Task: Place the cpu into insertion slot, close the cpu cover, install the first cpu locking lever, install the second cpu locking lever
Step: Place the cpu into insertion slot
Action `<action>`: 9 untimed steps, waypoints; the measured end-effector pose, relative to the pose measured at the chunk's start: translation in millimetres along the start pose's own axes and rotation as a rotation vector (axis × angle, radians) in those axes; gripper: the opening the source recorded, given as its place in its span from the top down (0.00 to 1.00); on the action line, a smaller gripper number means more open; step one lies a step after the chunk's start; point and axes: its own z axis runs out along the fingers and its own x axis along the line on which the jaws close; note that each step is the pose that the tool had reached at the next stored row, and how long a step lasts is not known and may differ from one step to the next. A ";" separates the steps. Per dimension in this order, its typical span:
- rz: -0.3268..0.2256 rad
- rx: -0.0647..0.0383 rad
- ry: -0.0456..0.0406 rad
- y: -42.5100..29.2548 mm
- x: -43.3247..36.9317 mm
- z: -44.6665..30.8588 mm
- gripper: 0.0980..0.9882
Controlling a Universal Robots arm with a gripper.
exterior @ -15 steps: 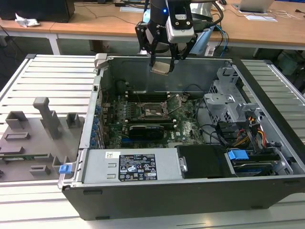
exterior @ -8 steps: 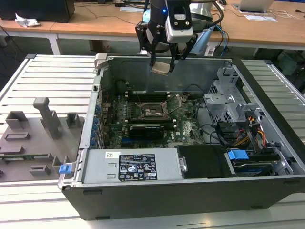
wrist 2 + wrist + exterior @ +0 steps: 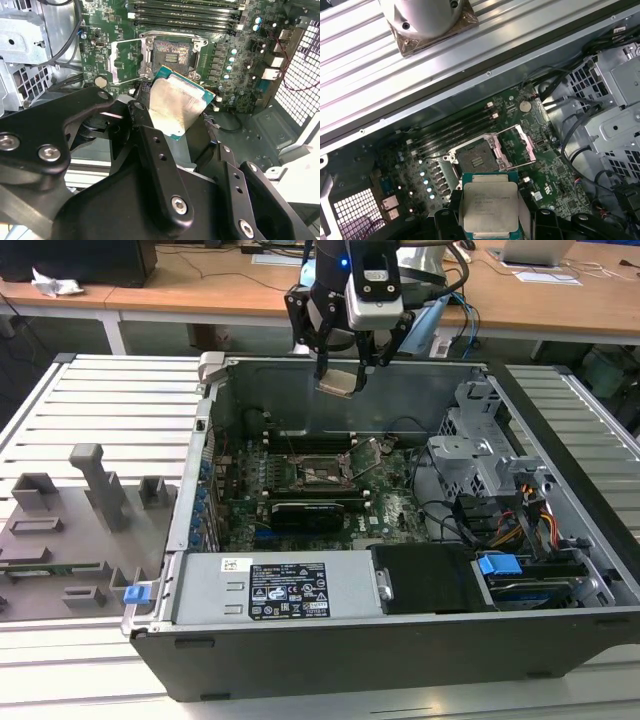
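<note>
Exterior view | my gripper (image 3: 345, 365) hangs above the twelve o'clock wall of the open computer case (image 3: 190, 490), fingers clamped on the cpu (image 3: 337, 383), which sits tilted | bare insertion slot (image 3: 322, 472) on the motherboard (image 3: 390, 505) at my six o'clock, well apart | first wrist view: cpu cover (image 3: 527, 145) stands open beside the slot.

The exterior view stood off the arm, raised before the open computer case (image 3: 400, 650) on the slatted bench (image 3: 100, 400). It looked down and across from far enough to hold the whole case. Both wrist views rode close above the tool (image 3: 490, 222) and looked steeply down past the cpu (image 3: 490, 202) it held, facing opposite ways across the case. All three views shared the motherboard (image 3: 390, 510) and its open socket (image 3: 325, 472).
</note>
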 end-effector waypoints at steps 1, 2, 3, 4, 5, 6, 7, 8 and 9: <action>0.004 0.000 -0.0004 0.0 0.0 0.0 0.52; 0.007 0.000 -0.0006 0.0 0.0 0.0 0.52; 0.009 0.000 -0.0008 0.0 0.0 0.0 0.52; 0.010 0.000 -0.0009 0.0 0.0 0.0 0.52; 0.013 0.000 -0.0012 0.0 0.0 0.0 0.52; 0.017 0.000 -0.0015 0.0 0.0 0.0 0.52; 0.018 0.000 -0.0016 0.0 0.0 0.0 0.52; 0.022 0.000 -0.0020 0.0 0.0 0.0 0.52; 0.025 0.000 -0.0023 0.0 0.0 0.0 0.52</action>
